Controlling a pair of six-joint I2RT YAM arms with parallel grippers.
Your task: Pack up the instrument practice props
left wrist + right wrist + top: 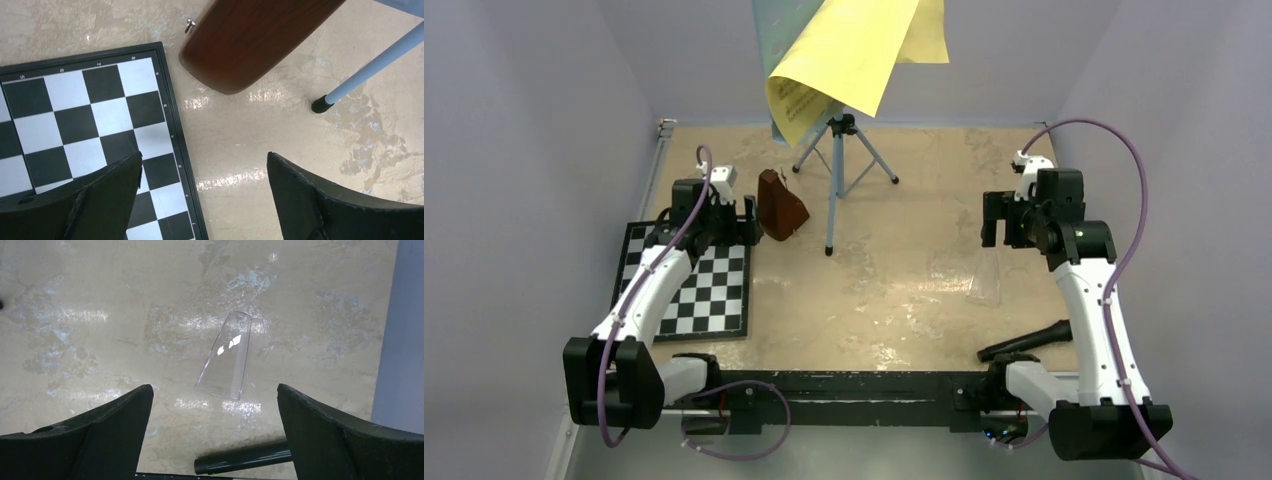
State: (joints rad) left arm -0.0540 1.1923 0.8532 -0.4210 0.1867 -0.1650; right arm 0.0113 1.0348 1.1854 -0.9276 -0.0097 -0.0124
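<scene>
The little brown metronome (250, 40) stands on the tabletop (904, 270), just in front of the left hand (205, 190) and a bit to its right. It sits right by the far corner of the chessboard (75, 125). I cannot tell if the two touch.

The left hand is open wide and holds nothing. One finger hangs over the black and white squares. The other finger hangs over the bare tabletop.

The music stand (836, 170) is farther out from the left hand, past the metronome, on thin blue legs. One leg comes down near the metronome, on its right, and ends in a black foot. The yellow sheets (849, 55) sit on top of the stand, high up, and curl over its front.

The right hand (215, 430) is well apart from all these things, over the other side of the tabletop. It is open wide too and holds nothing. A clear plastic piece (225, 356) lies flat just in front of it, in line with the gap between its fingers. A dark tube (243, 461) lies behind that piece, closer to the arm's base.
</scene>
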